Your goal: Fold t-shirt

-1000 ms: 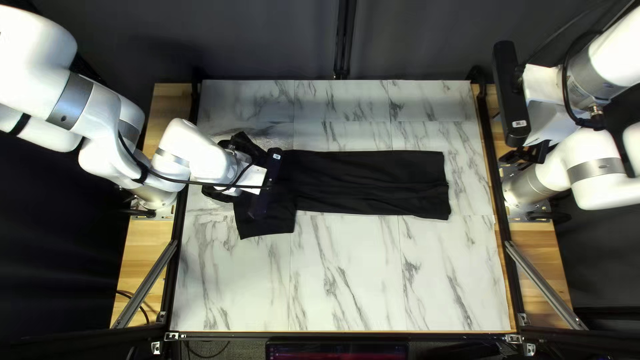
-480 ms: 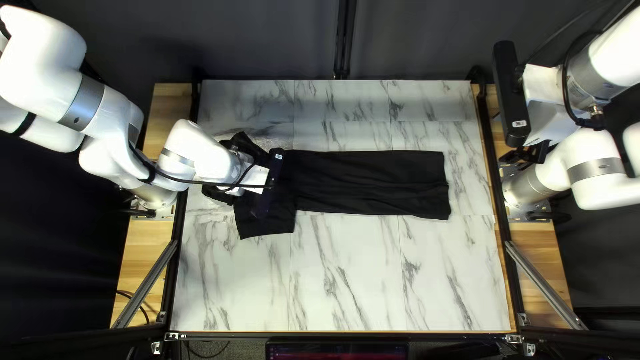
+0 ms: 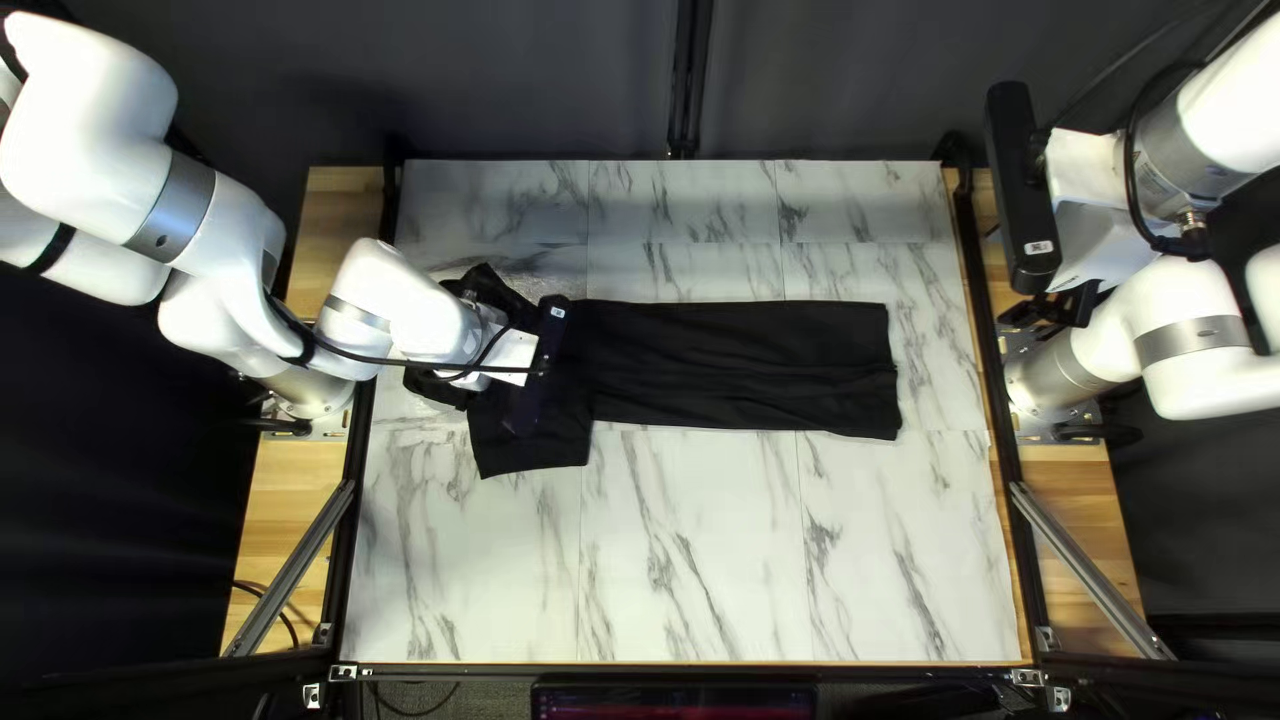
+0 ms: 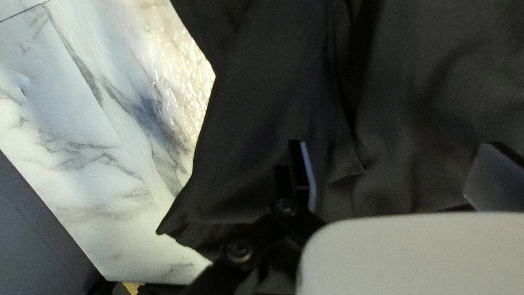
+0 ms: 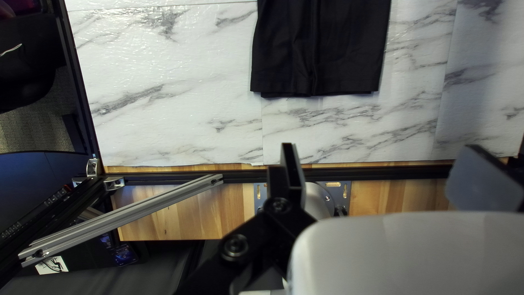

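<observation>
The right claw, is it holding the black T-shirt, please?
No, the right claw stands open, away from the black T-shirt ahead of it.

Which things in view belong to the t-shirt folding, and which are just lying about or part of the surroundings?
Folding job:
- black cloth t-shirt
- left gripper, black-fingered, open over the shirt
- right gripper, black-fingered, open, away from the shirt

Surroundings:
- white, grey-veined tabletop, only the work surface
- straight grey metal bar, slanting at the left
- dark curtain behind the table

Left arm (image 3: pixel 207 214) stretched inward, left pincer (image 3: pixel 512 358) spread wide, right arm (image 3: pixel 1194 134) bent, right pincer (image 3: pixel 1050 312) likewise spread
</observation>
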